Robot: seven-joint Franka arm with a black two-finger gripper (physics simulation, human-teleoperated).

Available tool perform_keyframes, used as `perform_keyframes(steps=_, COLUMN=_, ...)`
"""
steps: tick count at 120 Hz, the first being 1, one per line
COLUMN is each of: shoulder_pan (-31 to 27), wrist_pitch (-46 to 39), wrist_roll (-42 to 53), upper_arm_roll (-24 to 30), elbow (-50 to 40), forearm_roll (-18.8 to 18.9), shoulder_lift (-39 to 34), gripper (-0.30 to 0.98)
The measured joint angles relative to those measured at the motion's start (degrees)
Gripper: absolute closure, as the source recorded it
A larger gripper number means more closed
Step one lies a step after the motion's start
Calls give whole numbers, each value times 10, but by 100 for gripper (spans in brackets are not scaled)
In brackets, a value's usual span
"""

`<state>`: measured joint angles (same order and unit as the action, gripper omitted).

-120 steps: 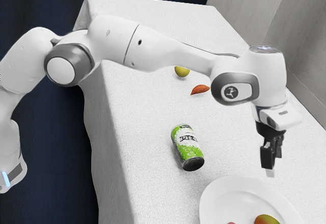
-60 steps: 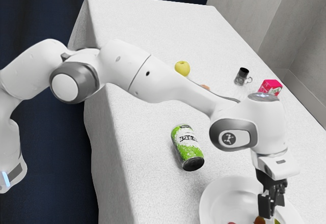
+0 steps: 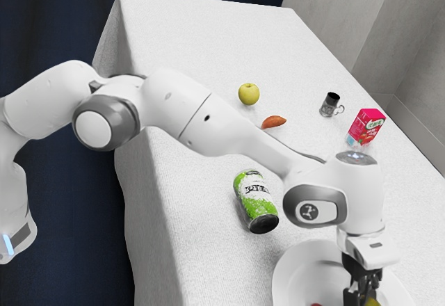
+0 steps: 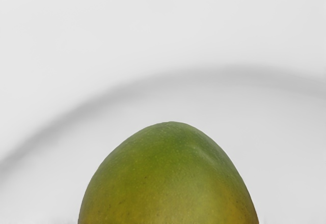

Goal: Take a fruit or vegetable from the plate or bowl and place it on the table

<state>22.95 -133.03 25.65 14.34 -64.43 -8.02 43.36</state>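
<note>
Exterior view: bright, soft, fairly even light. White cloth-covered table (image 3: 208, 49) very pale on top, greyer down its hanging side toward 8 o'clock; dark navy floor (image 3: 49, 14) dim at 10 o'clock. Faint soft shadow beside the green-and-white cylindrical can (image 3: 255, 202). Smooth white robot arm (image 3: 229, 118) shaded underneath. Wrist view: glossy white round plate (image 4: 153, 30) near-white, blurry grey shading along its curve; mild sheen on smooth green-yellow rounded fruit (image 4: 168, 183).
</note>
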Motion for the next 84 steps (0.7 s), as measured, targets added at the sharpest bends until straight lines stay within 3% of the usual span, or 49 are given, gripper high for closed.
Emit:
perform_keyframes(steps=21, shoulder_pan=3, wrist_pitch=3, wrist_roll=-6, upper_arm_roll=-2, elbow=1, forearm_roll=-4, shoulder_lift=0, gripper=39)
perform_keyframes(steps=45, shoulder_pan=4, wrist_pitch=26, wrist_roll=-23, upper_arm_roll=-43, elbow=5, forearm_roll=4, shoulder_lift=-25, gripper=42)
perform_keyframes(steps=60, shoulder_pan=0, wrist_pitch=66, wrist_roll=-40, upper_arm_roll=-67, elbow=7, forearm_roll=48, shoulder_lift=-94, gripper=41)
perform_keyframes(steps=84, shoulder_pan=-1, wrist_pitch=201, wrist_roll=-100, upper_arm_roll=-181, elbow=5, forearm_roll=88, shoulder_lift=-160, gripper=41)
